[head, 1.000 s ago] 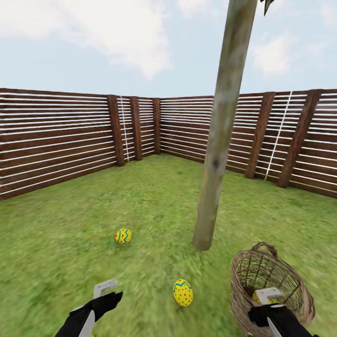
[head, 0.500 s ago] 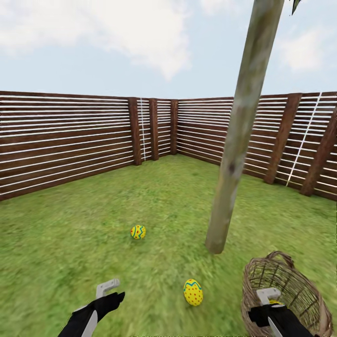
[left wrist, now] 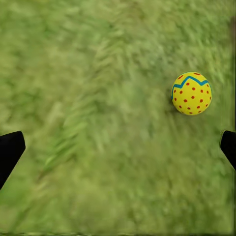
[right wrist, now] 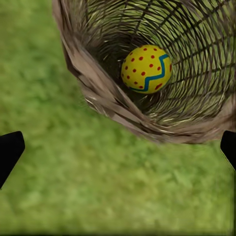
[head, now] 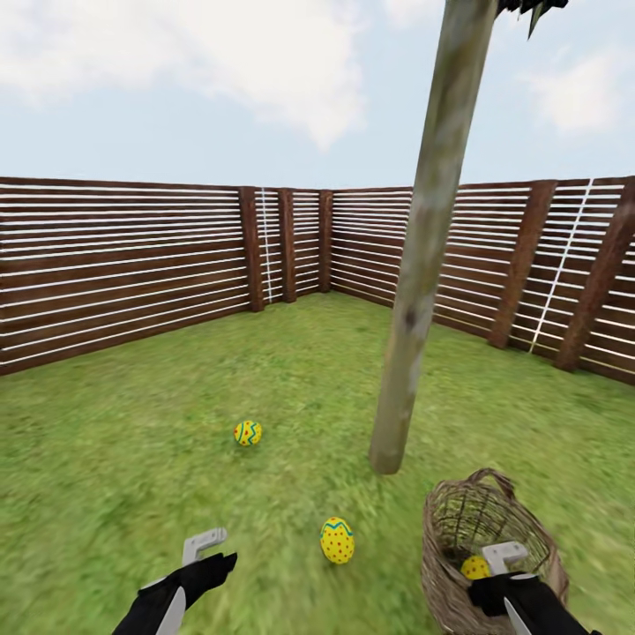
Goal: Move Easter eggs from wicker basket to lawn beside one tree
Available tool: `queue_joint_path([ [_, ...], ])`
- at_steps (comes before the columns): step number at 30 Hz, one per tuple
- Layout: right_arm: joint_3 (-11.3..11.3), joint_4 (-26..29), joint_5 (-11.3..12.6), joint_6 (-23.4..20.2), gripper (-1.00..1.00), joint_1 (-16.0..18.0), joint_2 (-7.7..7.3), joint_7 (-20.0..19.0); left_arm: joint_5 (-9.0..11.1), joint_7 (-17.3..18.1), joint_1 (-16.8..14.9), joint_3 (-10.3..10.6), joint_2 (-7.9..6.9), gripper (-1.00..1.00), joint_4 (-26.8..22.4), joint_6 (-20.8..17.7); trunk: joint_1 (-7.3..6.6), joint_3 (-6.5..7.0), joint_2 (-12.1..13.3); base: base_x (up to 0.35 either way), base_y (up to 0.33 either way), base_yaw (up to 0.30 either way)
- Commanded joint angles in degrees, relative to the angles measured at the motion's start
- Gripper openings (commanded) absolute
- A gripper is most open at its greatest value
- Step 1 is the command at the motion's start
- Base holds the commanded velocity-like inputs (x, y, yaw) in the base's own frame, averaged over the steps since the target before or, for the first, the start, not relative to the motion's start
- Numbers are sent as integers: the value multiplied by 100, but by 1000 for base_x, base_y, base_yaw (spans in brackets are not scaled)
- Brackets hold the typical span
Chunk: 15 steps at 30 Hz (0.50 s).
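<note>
Head view, garden corner. Your left claw (head: pixel 205 547) hung low over the mottled green lawn (head: pixel 132 459) at about 7 o'clock in the head view, and the left wrist view showed its two dark fingertips (left wrist: pixel 10 152) spread wide apart with nothing between them. Your right claw (head: pixel 504 564) hung at about 5 o'clock, just above the rim of the small brown woven wicker basket (head: pixel 450 529); its fingertips (right wrist: pixel 10 152) likewise stood wide apart, pinching nothing.

The basket stood upright on the grass with its mouth facing up. One yellow Easter egg with a blue zigzag band and red dots (right wrist: pixel 146 69) rested deep inside it, against the woven wall; in the head view that egg (head: pixel 474 567) showed partly behind the right claw.

A second yellow dotted egg (head: pixel 337 540) stood on the lawn between the two claws, at about 6 o'clock, apart from the basket; the left wrist view showed it (left wrist: pixel 191 93) lying clear of both fingertips. A third yellow egg (head: pixel 248 432) lay farther off on the grass, at about 9 o'clock from the foot of the thin pale grey-green tree trunk (head: pixel 414 300).

The trunk rose near the basket, leaning slightly. A brown horizontal-slat wooden fence (head: pixel 115 265) closed the background.
</note>
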<state>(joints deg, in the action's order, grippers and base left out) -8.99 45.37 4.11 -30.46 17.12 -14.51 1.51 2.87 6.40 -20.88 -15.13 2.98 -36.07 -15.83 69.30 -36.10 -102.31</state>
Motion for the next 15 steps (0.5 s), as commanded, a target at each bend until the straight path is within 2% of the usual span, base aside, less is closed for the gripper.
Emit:
queue_joint_path([
  [1,-24,7,43,-22,100,2,-8,16,29,34,-3,-43,9,100,-6,-50,-25,12,38,-147,-301,161],
  [9,-24,7,45,-22,100,2,-8,16,31,47,-5,-44,1,100,3,-58,-200,156,359,-136,-301,194],
  [15,-5,11,62,-31,100,2,-14,4,48,70,-11,-60,-66,100,-68,-116,-332,264,600,-28,-294,202],
])
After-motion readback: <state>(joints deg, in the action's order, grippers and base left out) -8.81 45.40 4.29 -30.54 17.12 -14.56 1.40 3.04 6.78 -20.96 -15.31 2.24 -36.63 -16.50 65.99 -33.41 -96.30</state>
